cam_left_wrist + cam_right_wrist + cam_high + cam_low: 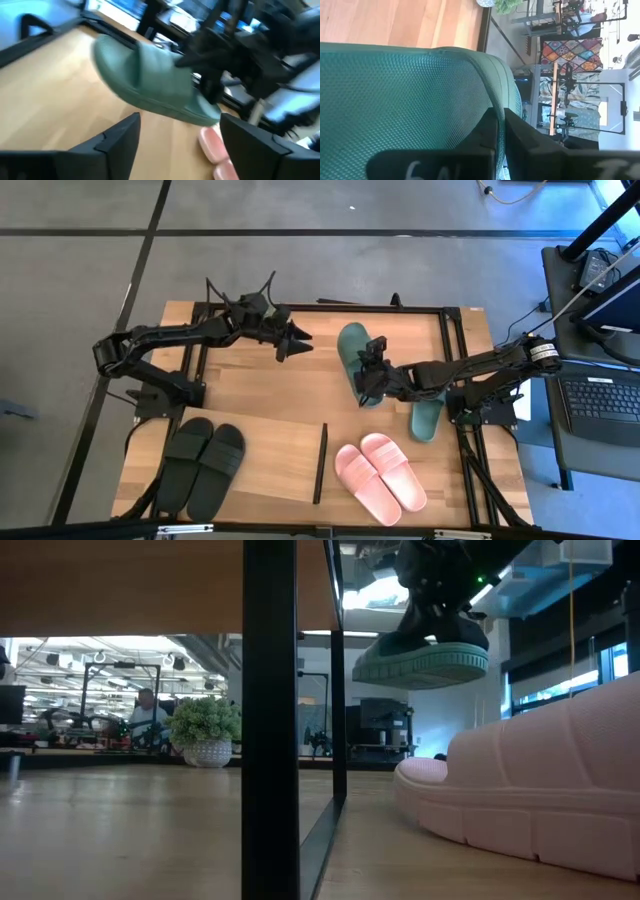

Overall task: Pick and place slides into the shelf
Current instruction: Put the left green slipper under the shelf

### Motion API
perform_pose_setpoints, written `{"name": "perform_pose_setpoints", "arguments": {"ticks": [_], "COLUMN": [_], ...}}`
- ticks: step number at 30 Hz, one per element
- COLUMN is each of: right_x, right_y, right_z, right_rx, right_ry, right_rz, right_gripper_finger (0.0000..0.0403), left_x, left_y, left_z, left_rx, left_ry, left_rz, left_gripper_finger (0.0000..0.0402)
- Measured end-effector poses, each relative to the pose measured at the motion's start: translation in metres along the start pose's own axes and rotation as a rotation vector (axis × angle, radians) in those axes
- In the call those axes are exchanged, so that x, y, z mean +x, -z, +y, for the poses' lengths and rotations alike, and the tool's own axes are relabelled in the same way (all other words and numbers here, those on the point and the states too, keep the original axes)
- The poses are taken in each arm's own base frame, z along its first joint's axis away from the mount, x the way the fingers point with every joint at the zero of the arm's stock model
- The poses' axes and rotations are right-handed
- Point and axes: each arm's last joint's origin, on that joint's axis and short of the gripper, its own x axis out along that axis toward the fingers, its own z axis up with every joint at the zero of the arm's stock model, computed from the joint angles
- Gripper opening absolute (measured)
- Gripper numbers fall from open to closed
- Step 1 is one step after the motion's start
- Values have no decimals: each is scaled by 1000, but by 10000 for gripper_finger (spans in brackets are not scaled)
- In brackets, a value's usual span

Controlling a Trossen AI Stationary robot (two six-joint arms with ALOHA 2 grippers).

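High view: we are seeing the right gripper (368,380) pinching one dark green slide (354,350) (lifted off the table) behind the shelf (280,442), while the left gripper (296,340), jaws wide and empty, is waiting beside it.

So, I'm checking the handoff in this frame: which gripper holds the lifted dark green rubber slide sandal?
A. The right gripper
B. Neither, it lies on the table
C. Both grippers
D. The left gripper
A: the right gripper is shut on the edge of the dark green rubber slide sandal, which hangs clear of the board in the low view, while the left gripper stands open beside it.
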Motion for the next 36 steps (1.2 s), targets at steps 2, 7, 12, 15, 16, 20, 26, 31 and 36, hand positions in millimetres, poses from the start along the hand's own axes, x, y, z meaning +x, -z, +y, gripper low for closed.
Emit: {"name": "perform_pose_setpoints", "arguments": {"ticks": [2, 7, 12, 15, 16, 20, 26, 31, 36], "right_x": [-1, -7, -15, -18, -19, -21, -21, -22, -24], "right_y": [-1, -6, -16, -22, -24, -29, -30, -33, -36], "right_z": [1, 3, 1, -2, -3, -6, -7, -7, -11], "right_rx": [-25, -100, -166, -187, -191, -202, -238, -246, -269], "right_ry": [0, 9, 49, 84, 89, 89, 100, 75, 99], "right_rz": [-3, -39, -107, -150, -168, -243, -260, -337, -380], "right_gripper_finger": [15, 15, 15, 15, 15, 15, 15, 15, 15], "left_x": [0, 0, 0, -1, -2, -2, -2, -1, 2], "left_y": [-1, -2, -3, -3, -4, -4, -4, -5, -3], "left_z": [2, 3, 3, 4, 5, 7, 7, 4, -1], "left_rx": [-52, -138, -244, -303, -325, -407, -473, -498, -515], "left_ry": [-69, -116, -108, -97, -89, -86, -76, -57, -36], "left_rz": [-33, -66, -78, -76, -73, -73, -74, -83, -67], "left_gripper_finger": [275, 282, 279, 279, 279, 279, 279, 279, 279]}}
